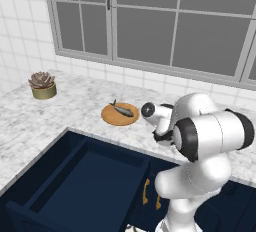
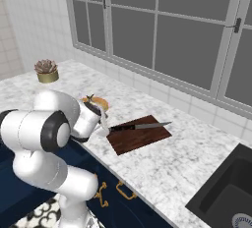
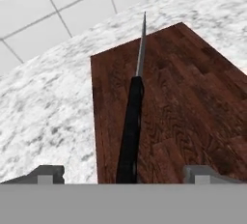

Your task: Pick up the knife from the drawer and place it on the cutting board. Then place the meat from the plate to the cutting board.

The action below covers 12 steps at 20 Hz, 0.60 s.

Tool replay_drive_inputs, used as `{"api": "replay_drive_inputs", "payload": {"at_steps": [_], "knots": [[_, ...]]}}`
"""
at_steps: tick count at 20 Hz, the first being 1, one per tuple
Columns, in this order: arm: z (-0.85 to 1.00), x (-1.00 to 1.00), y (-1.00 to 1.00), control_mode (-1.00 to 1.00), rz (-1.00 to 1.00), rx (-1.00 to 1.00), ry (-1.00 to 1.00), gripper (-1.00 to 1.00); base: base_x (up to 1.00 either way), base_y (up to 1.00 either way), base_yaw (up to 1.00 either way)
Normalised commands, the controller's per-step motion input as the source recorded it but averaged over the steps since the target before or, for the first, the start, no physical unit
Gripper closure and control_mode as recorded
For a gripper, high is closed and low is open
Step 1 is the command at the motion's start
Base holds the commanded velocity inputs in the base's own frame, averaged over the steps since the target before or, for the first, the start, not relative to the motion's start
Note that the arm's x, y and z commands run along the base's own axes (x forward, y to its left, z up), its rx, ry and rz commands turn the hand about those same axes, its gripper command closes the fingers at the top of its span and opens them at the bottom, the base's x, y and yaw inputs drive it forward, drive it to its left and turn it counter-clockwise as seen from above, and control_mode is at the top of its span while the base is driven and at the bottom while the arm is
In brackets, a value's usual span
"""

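On the cutting board lies the knife, seemingly between spread fingertips.

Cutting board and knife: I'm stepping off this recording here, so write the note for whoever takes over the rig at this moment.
Gripper: open, holding nothing, its fingertips standing either side of the knife's black handle, low over the near end of the board.
Knife: lying on the cutting board, blade tip reaching past the board's far edge over the counter.
Meat: a small fish, on the plate on the counter.
Drawer: pulled open, nothing visible inside.
Done: knife is out of the drawer and on the board.
Left: back the hand off the knife, pick the fish from the plate, set it on the board.
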Motion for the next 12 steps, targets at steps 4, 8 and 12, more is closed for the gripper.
{"api": "replay_drive_inputs", "payload": {"at_steps": [4,8,12], "knots": [[0.87,-0.03,0.5,-1.0,0.0,-0.11,-0.06,-1.0,0.0,0.0,0.0],[0.89,0.0,0.48,-1.0,0.0,-0.12,0.03,-1.0,0.0,0.0,0.0],[0.67,0.0,0.5,-1.0,0.1,-0.13,0.2,-1.0,0.0,0.0,0.0]]}}
